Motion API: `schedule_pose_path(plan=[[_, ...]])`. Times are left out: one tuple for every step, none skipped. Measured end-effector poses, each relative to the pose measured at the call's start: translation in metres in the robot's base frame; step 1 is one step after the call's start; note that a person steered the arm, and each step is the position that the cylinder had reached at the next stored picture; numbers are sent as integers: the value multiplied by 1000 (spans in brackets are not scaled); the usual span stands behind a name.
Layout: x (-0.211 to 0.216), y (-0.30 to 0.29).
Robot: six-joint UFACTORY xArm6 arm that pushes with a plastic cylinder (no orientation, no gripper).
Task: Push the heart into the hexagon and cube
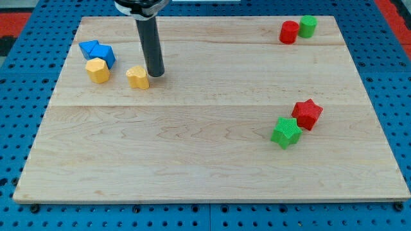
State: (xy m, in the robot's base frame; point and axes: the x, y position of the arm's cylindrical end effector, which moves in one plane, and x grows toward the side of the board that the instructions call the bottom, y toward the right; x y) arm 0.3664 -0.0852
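A yellow heart lies on the wooden board at the upper left. My tip stands just to its right, touching or nearly touching it. Further left is a yellow hexagon, with a blue cube just above it and a second blue block against the cube's left side. A small gap separates the heart from the hexagon.
A red cylinder and a green cylinder stand together at the top right. A red star and a green star touch at the right middle. The board sits on a blue pegboard.
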Motion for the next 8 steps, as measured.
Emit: schedule_pose_path(plan=[[5, 9], [31, 7], [46, 2], [46, 1], [42, -7], [34, -20], [25, -42], [21, -65]])
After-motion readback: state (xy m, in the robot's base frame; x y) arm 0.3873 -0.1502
